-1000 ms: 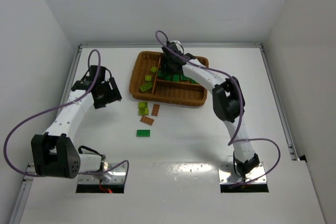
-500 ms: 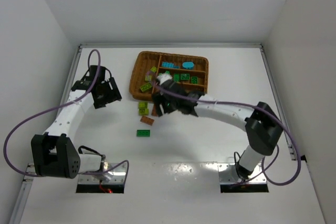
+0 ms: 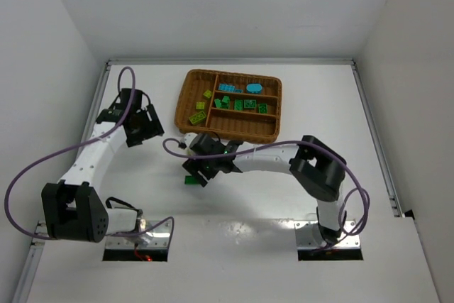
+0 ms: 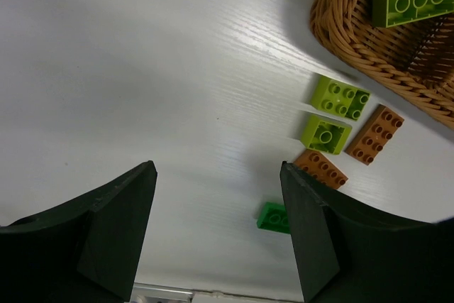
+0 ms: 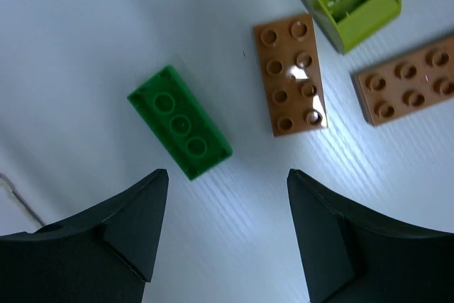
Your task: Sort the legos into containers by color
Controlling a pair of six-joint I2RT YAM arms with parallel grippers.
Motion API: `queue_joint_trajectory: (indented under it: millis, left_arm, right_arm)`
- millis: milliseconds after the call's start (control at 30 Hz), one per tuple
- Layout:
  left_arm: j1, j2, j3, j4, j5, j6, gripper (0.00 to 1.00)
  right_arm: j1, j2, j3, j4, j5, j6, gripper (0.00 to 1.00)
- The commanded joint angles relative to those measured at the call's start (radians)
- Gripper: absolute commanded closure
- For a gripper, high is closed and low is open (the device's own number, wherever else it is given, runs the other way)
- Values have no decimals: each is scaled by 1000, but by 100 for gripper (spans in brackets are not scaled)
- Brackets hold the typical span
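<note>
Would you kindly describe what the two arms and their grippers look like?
The left arm and right arm have white links and black joint housings, with a thin purple cable looping alongside each. The left gripper and right gripper have broad, black, wedge-shaped fingers.

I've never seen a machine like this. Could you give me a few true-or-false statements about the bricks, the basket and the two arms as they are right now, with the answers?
1. The right arm's jaws are open and hold nothing. True.
2. The dark green brick lies in the basket. False: the dark green brick lies on the table, under the right arm's jaws.
3. Two brown bricks lie on the table, outside the basket. True.
4. The blue bricks lie loose on the table. False: they are in a narrow section of the basket.
5. The left arm's jaws grip a brick. False: they are open and empty.
</note>
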Motion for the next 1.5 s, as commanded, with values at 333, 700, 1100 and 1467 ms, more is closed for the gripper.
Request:
queue_joint_trajectory:
  millis: [333,700,1100,1467]
  left_arm:
    - [45,-31,35,-7,-46,-6,23]
    - [194,118,114,-39,44,-43,23]
    - [205,110,114,-30,99,-24,23]
    - [205,92,114,-30,110,-6,23]
  right_arm:
    - [20,127,116,101,-65,-64,41]
    - [49,130,48,132,7,-46,52]
    - [30,-6,-16,152,-2,69,38]
    - [41,-2,-16,116,-60,78,29]
